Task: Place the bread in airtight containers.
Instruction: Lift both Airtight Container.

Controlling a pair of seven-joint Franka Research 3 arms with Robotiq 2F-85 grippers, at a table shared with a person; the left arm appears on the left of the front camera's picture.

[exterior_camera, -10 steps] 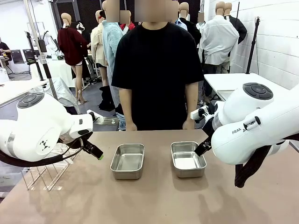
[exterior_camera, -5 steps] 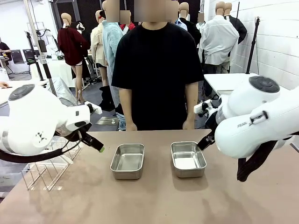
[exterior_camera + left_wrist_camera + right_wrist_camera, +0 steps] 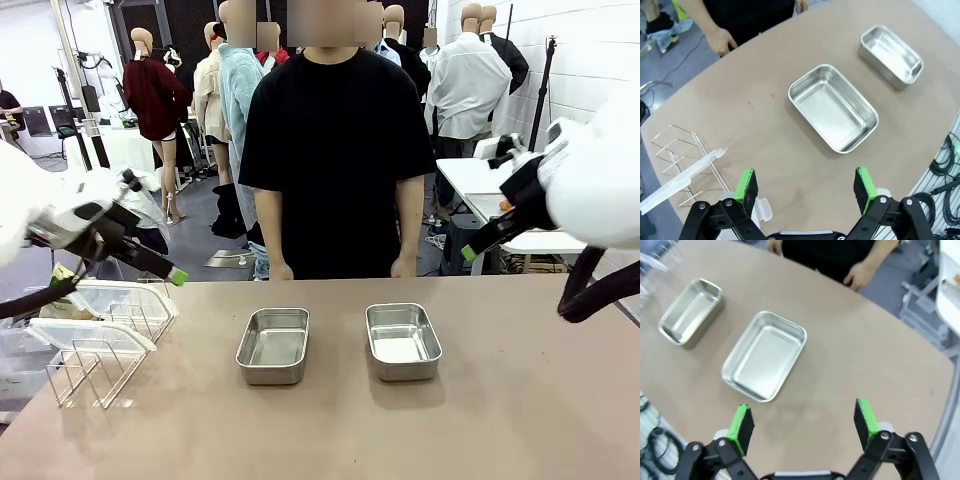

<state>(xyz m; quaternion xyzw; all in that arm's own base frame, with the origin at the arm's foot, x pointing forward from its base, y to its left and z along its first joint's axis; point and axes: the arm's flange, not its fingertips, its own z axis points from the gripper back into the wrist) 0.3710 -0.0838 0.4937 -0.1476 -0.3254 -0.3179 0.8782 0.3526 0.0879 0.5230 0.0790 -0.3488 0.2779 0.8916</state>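
Front view: left tub [image 3: 273, 345] and right tub [image 3: 402, 341] sit side by side; left gripper [image 3: 806, 185] and right gripper [image 3: 802, 422] hover, jaws apart.

The left tub [image 3: 273, 345] and right tub [image 3: 402, 341] are shiny silver, the table [image 3: 330, 430] plain tan. The left gripper [image 3: 804, 181] and right gripper [image 3: 802, 421] are black with bright green pads [image 3: 746, 184]. The person's shirt [image 3: 335, 150] is plain black; the left rack [image 3: 95, 375] is silvery wire.

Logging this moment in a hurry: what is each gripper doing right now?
Left gripper: open, holding nothing.
Right gripper: open, holding nothing.
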